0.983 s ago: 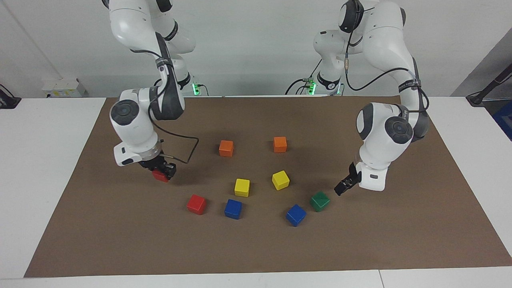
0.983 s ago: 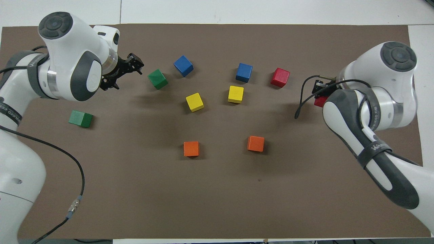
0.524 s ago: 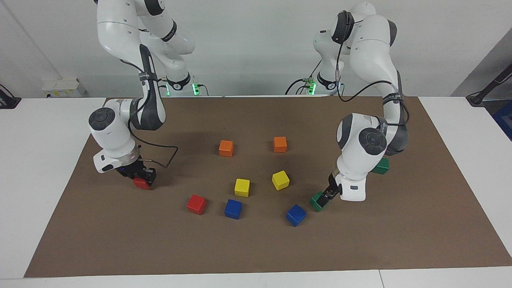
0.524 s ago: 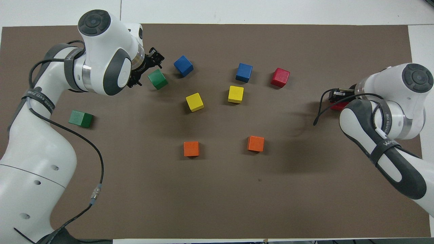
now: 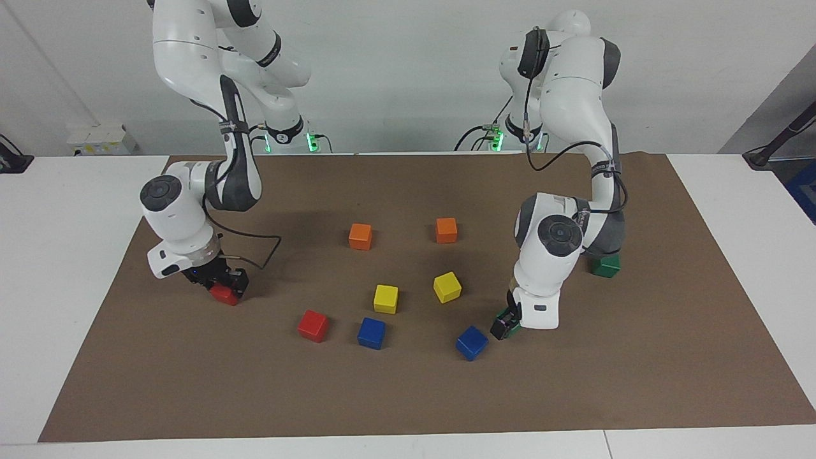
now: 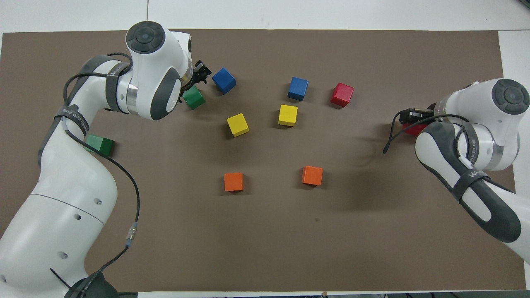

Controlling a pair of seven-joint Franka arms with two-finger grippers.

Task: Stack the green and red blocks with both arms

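Right gripper (image 5: 224, 287), frame left, is opening around a glossy red cube (image 5: 223, 294); left gripper (image 5: 503, 326), lower right, is lowered around a dark green cube (image 6: 193, 98), grip state unclear.

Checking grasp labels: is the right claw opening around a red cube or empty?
Opening around it: the right claw is releasing a glossy bright red cube between its fingers.

The left gripper (image 5: 503, 328) is low at the table, its arm bent sharply down. The right gripper (image 5: 224, 285) hangs low, fingers opening.
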